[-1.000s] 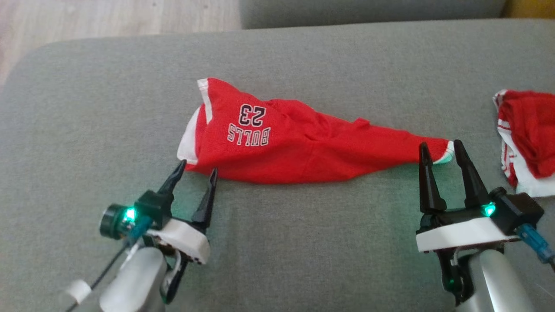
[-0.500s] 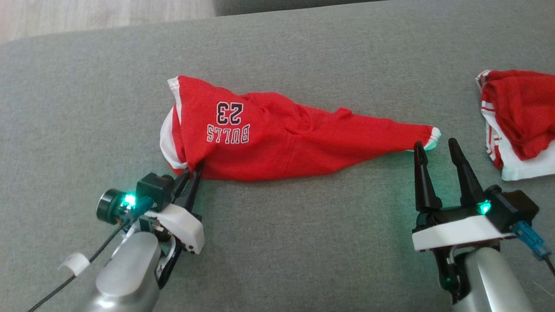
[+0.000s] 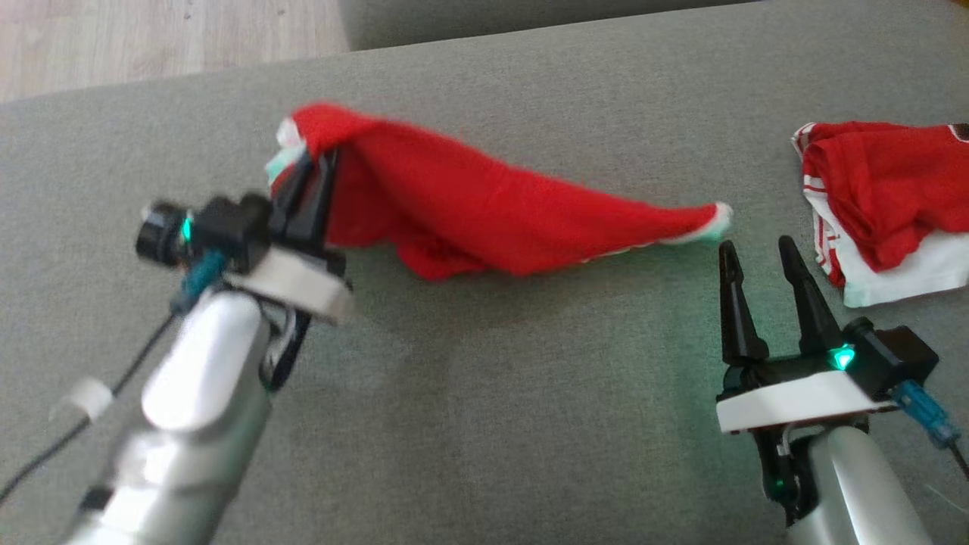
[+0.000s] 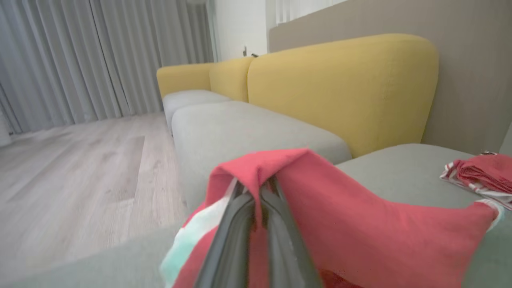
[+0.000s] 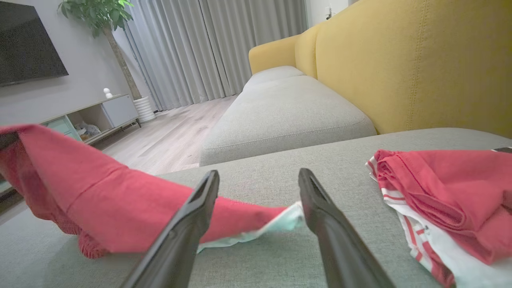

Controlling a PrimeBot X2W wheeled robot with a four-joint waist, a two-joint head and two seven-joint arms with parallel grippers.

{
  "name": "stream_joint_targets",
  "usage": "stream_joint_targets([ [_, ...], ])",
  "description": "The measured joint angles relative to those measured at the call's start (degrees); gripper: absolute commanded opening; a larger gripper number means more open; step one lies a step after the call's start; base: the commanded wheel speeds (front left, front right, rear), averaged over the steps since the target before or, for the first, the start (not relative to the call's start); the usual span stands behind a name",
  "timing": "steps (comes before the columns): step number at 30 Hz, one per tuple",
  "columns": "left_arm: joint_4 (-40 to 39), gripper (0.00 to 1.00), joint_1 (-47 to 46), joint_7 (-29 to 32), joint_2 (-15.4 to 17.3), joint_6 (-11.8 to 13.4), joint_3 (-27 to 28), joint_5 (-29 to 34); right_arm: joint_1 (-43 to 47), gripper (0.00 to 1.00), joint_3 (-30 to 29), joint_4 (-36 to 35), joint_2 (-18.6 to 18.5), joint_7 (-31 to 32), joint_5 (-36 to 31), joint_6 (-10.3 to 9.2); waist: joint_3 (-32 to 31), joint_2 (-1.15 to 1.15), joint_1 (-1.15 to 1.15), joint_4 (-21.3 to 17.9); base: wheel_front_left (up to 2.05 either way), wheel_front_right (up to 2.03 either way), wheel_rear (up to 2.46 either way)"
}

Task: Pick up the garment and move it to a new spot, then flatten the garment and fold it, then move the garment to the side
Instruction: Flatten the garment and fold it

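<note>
Left claw pinched shut on one end of the red garment, held above the sofa cushion. Far tip rests on the cushion. Right claw wide open, empty, just short of that tip. Cloth looks light and limp and sags, so grab the white-trimmed tip.

Right gripper: two long dark fingers, glossy, tapering to points, set on a black base. Just behind the base sits a white collar, flat with rounded edges. Beside the collar is a black block with a green light, and off it a blue connector. Behind the collar is a smooth silver-grey forearm. A smaller green glow shows under the collar.

Left gripper: same build, blurred. Beside the left collar are a black round barrel and a teal connector. A thin black cable runs behind the collar, carrying a white tag.
</note>
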Motion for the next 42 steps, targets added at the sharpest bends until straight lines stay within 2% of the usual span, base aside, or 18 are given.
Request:
stream_joint_targets([
  [9,4.6,0.00,-20.2,-0.2,-0.2,-0.1,3.0,0.9,-2.0,1.00,2.5,0.1,0.0,0.0,2.0,0.00,-0.1,0.00,0.00,-3.1,0.00,0.00,0.00],
  [11,5.3,0.00,-25.2,-0.3,0.3,0.0,3.2,2.7,-2.3,1.00,2.5,-0.1,0.0,0.0,2.3,0.00,0.1,0.00,0.00,-4.1,0.00,0.00,0.00],
  [15,4.5,0.00,-30.8,-0.5,0.3,1.8,2.5,6.6,-2.3,1.00,2.5,-0.2,0.0,0.0,2.7,0.00,1.2,0.00,0.00,-5.2,0.00,0.00,0.00],
  [17,4.5,0.00,-30.4,-0.5,0.1,1.7,-0.2,9.1,-2.3,1.00,2.0,-0.5,0.0,0.0,2.7,0.00,1.7,0.00,0.00,-5.4,0.00,0.00,0.00],
  [19,5.2,0.00,-28.3,-0.5,-0.6,0.4,-4.9,11.9,-2.3,1.00,1.6,-0.7,0.0,0.0,2.7,0.00,2.2,0.00,0.00,-5.2,0.00,0.00,0.00],
  [23,6.3,0.00,-18.6,-0.5,-2.8,-2.2,-16.2,16.6,-2.3,1.00,1.3,-0.8,0.0,0.0,2.7,0.00,2.7,0.00,0.00,-4.8,0.00,0.00,0.00],
  [28,6.4,0.00,-5.8,-0.5,-4.8,-3.6,-28.7,18.6,-2.3,1.00,-0.3,-0.9,0.0,0.0,2.5,0.00,2.6,0.00,0.00,-3.5,0.00,0.00,0.00],
  [33,5.3,0.00,-1.6,0.0,-6.1,-3.8,-36.2,18.0,-2.3,1.00,-2.1,-0.9,0.0,0.0,1.5,0.00,2.1,0.00,-0.01,-1.6,0.00,0.00,0.00],
  [34,5.2,0.15,-1.5,0.3,-6.3,-4.0,-37.0,17.5,-2.3,1.00,-2.3,-0.9,0.0,0.0,1.3,0.00,2.0,0.00,-0.01,-1.1,0.00,0.00,0.00],
  [35,5.3,0.80,-1.4,0.8,-6.4,-4.1,-37.7,17.0,-2.3,1.00,-2.4,-0.9,0.0,0.0,1.0,0.00,1.8,0.00,-0.01,-0.7,0.00,0.00,0.00],
  [36,5.3,1.00,-1.4,1.1,-6.5,-4.1,-38.0,16.5,-2.3,1.00,-2.5,-0.9,0.0,0.0,0.9,0.00,1.7,0.00,-0.01,-0.2,0.00,0.00,0.00],
  [42,6.3,1.00,-0.7,2.2,-6.5,-3.5,-37.4,14.0,-2.3,1.00,-2.9,-0.9,0.0,0.0,0.5,0.00,0.9,0.00,-0.01,1.8,0.00,0.00,0.00],
])
